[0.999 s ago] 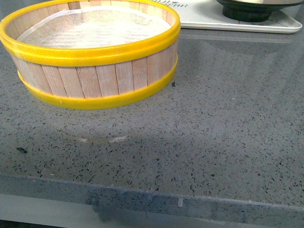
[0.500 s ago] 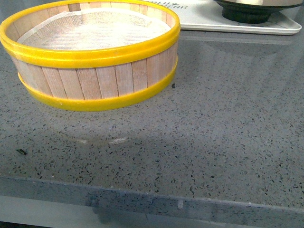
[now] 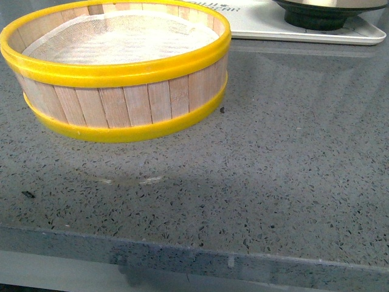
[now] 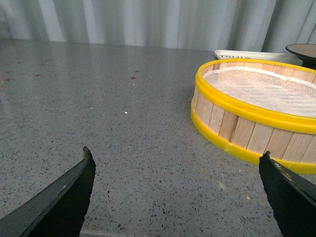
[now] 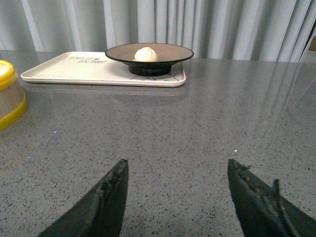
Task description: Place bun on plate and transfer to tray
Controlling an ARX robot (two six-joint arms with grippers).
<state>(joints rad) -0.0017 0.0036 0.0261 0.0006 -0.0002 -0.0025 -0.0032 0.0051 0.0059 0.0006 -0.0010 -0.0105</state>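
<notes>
On the far side of the grey speckled counter [image 5: 197,128], in the upper middle of the right wrist frame, the bun [image 5: 145,54] sat in the middle of the plate [image 5: 170,52], and the plate stood on the right end of the tray [image 5: 74,71]. The tray lay flat on the counter, with faint lettering near its left half. A yellow-rimmed steamer basket [image 5: 9,94] showed at the left edge of that frame, close beside the tray's left end.

Along the top edge of the front frame, the dark foot and near part of the plate [image 3: 319,18] and a strip of the tray [image 3: 255,27] were visible, behind the steamer basket [image 3: 121,91], which filled the upper left. A white mesh cloth [image 3: 121,36] lined the basket, and nothing lay on it. Neither arm appeared in the front frame.

At the bottom of the left wrist frame, the left gripper [image 4: 177,197] hung above bare counter with its two dark fingers spread wide, nothing between them; the basket [image 4: 247,128] sat at the right of the frame, beside one fingertip. At the bottom of the right wrist frame, the right gripper [image 5: 175,197] likewise had its fingers apart over bare counter, holding nothing, with the tray and plate well beyond it. Pale curtains [image 5: 222,24] closed the background.
</notes>
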